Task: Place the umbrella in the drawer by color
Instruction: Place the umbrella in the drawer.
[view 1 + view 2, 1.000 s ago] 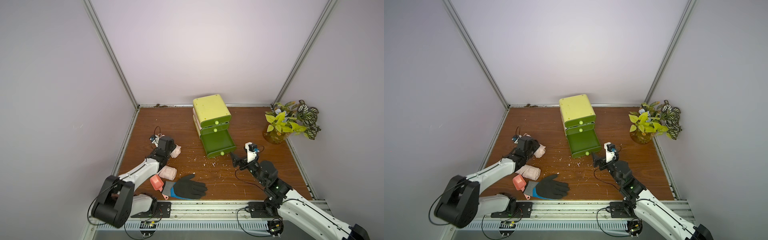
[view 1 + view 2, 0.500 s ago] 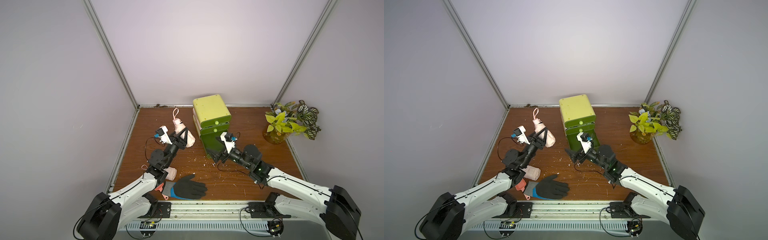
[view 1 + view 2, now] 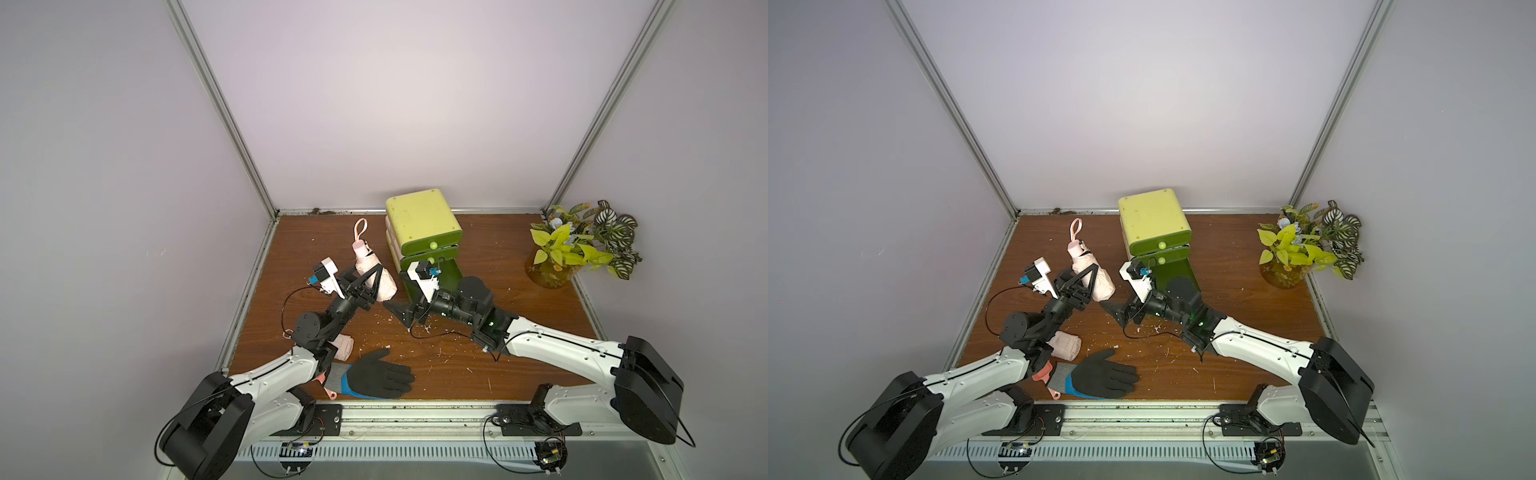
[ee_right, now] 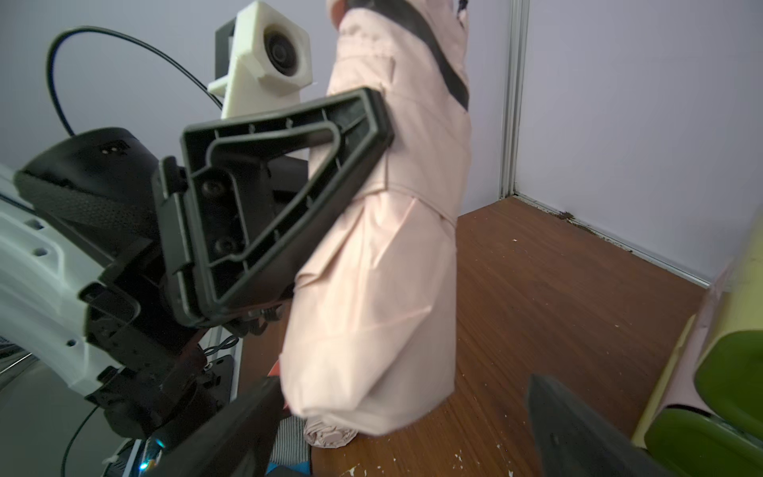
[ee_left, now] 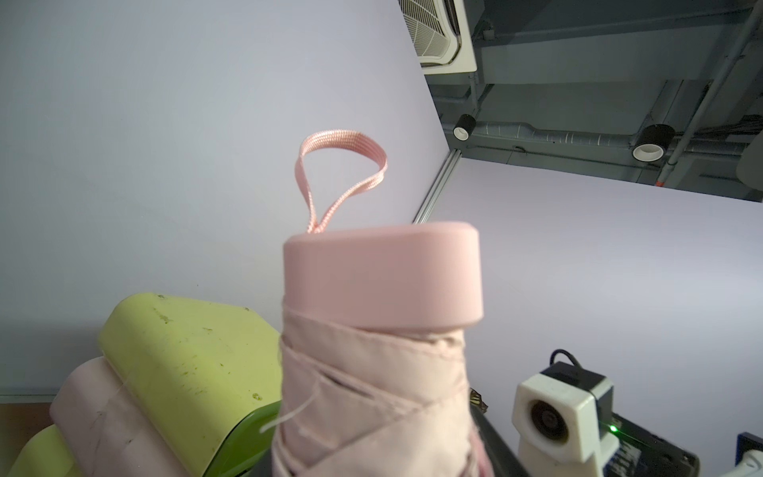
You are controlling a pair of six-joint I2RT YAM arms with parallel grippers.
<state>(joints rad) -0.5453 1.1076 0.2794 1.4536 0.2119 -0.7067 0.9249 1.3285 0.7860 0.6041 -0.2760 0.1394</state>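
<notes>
We see the umbrella [image 3: 386, 286] wrapped in thin pale-pink cloth, creased and matt, while its cap [image 5: 384, 281] is smooth matt plastic and its strap [image 5: 344, 169] is a ribbed woven band. The left gripper [image 3: 371, 273] has fingers [image 4: 272, 198] of black moulded plastic, matt and braced with raised ribs. We read the drawer unit [image 3: 419, 216] as plastic with a slight sheen; its yellow-green top is scuffed and speckled. The table [image 3: 519, 299] looks to us like brown wood-grain board, smooth and strewn with pale flecks. The glove [image 3: 378, 376] has a black, rubbery, matt palm and a grey knit cuff. The corner posts [image 3: 224, 112] are dull silver metal, and the walls [image 3: 374, 104] are plain and matt.
</notes>
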